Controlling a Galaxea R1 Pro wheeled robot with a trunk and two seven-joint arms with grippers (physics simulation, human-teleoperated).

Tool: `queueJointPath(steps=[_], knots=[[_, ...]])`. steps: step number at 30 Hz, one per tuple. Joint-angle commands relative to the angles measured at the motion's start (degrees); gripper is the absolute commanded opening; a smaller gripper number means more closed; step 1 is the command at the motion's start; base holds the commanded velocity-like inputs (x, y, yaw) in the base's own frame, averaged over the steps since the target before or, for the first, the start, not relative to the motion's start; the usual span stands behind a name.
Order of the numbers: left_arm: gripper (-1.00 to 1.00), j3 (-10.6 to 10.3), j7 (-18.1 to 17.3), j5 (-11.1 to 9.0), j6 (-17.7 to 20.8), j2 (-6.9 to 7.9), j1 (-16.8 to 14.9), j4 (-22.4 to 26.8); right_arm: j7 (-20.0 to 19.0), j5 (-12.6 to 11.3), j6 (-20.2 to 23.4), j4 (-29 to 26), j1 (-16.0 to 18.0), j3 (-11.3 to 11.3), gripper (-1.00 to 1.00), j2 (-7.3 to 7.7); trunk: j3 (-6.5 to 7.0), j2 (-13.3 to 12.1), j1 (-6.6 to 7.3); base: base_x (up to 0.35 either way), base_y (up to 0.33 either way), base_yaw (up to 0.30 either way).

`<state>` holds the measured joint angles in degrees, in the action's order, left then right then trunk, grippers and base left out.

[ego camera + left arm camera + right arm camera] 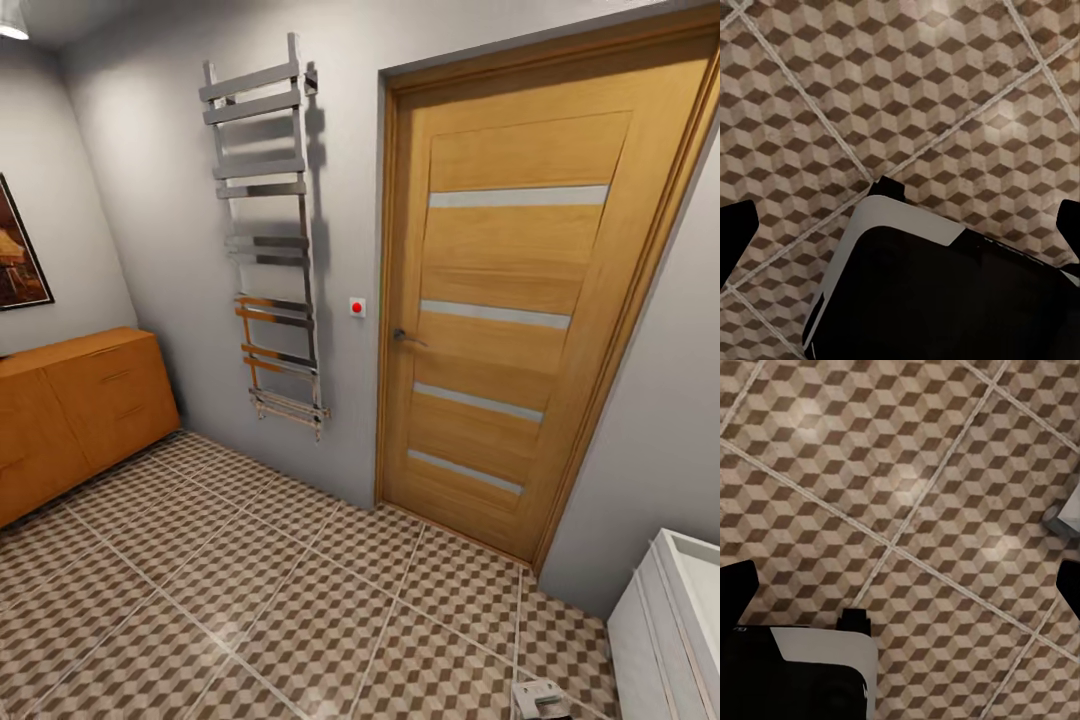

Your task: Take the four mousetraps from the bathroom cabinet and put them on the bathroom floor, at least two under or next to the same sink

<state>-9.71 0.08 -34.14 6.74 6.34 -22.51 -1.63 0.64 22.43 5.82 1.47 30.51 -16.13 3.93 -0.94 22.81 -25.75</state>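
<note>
Bathroom: cabinet (80, 400) shut along left wall, awaiting approach; sink (690, 590) at right; both hands' fingers (739, 225) (739, 585) spread, empty, over bathroom floor (300, 600)

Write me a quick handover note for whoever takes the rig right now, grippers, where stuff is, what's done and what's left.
Left gripper: fingers wide apart, holding nothing.
Right gripper: same, open and empty.
Both hang over the bathroom floor.
The cabinet stands at the left wall, its drawer fronts shut. A corner of the sink shows at the right. No mousetraps in sight.
Done: nothing visible.
Left: drive to the cabinet, open it, fetch all four traps, lay them on the floor, two by the sink.
</note>
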Motion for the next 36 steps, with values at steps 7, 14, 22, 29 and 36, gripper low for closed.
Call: queueJointPath(steps=[7,14,22,29,36], knots=[[1.00,-0.49,0.01,-0.83,0.07,-0.07,-0.07,-0.05,0.07,0.60,0.07,0.11,0.08,-0.48,1.00,0.02,0.48,0.10,-0.04,0.000,0.000,0.123],[1.00,-0.50,0.01,-0.97,0.07,-0.09,-0.07,-0.05,0.07,0.59,-0.04,0.11,0.07,-0.48,1.00,0.02,1.06,0.10,-0.04,0.000,0.000,0.125],[1.00,-0.52,0.01,-1.00,0.10,-0.09,-0.07,-0.05,0.07,0.56,-0.09,0.11,0.07,-0.48,1.00,0.02,1.46,0.10,-0.04,0.000,0.000,0.085],[1.00,-0.49,0.01,-1.01,0.11,-0.10,-0.07,-0.04,0.07,0.56,-0.10,0.11,0.07,-0.48,1.00,0.02,1.55,0.10,-0.04,0.000,0.000,0.023],[1.00,-0.49,0.01,-1.01,0.11,-0.10,-0.07,-0.04,0.07,0.56,-0.10,0.11,0.07,-0.48,1.00,0.02,1.58,0.10,-0.04,0.000,0.000,0.006]])
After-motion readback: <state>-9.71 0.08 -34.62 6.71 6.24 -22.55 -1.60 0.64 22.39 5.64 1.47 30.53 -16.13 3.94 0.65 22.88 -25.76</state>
